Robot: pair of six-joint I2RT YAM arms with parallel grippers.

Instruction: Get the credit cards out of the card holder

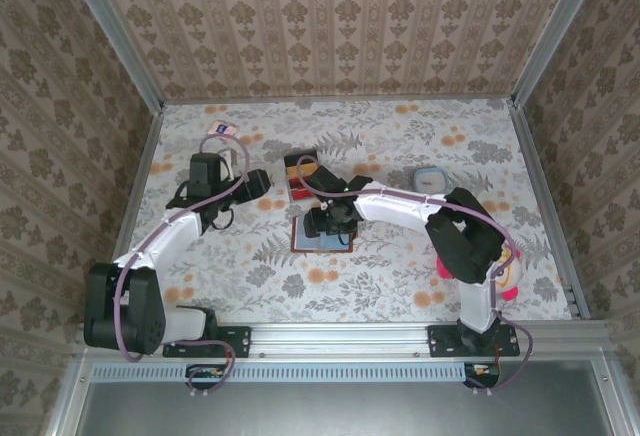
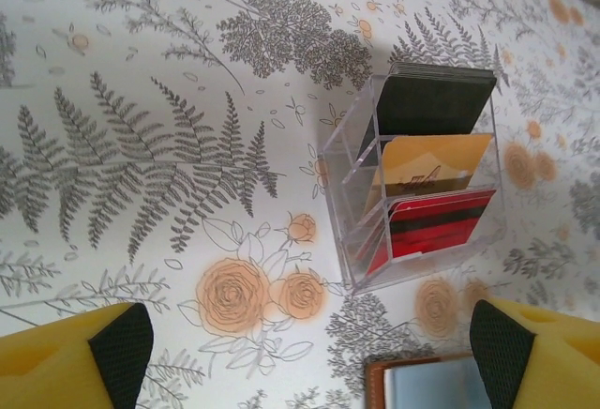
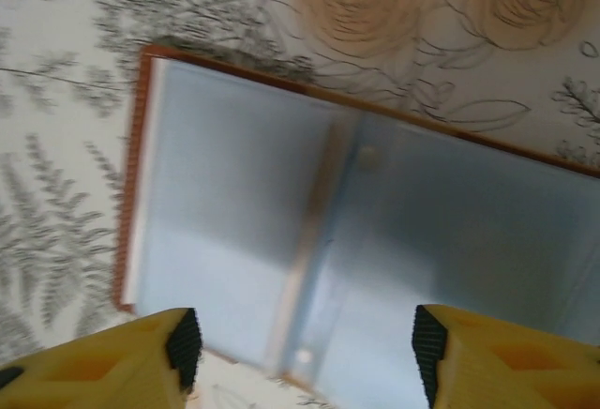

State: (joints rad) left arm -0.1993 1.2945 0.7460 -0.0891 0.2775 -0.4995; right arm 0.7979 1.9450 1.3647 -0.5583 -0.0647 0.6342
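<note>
The card holder (image 1: 322,239) lies open and flat on the floral table, brown-edged with a grey-blue inside (image 3: 281,221); one corner (image 2: 422,386) shows in the left wrist view. Its inside is blurred, but I can see no credit cards in its pockets. My right gripper (image 1: 330,220) hovers right over it, open (image 3: 307,353), nothing between the fingers. Dark credit cards (image 2: 431,99) stand in the rear slot of a clear stand (image 2: 342,193). My left gripper (image 1: 262,183) is just left of that stand, open (image 2: 309,357) and holding nothing.
The stand (image 1: 300,180) also holds an orange card (image 2: 436,167) and a red card (image 2: 436,223). A pink-and-white packet (image 1: 222,128) lies at the back left, a round bluish object (image 1: 430,178) right of centre, and a pink object (image 1: 510,268) by the right arm's base.
</note>
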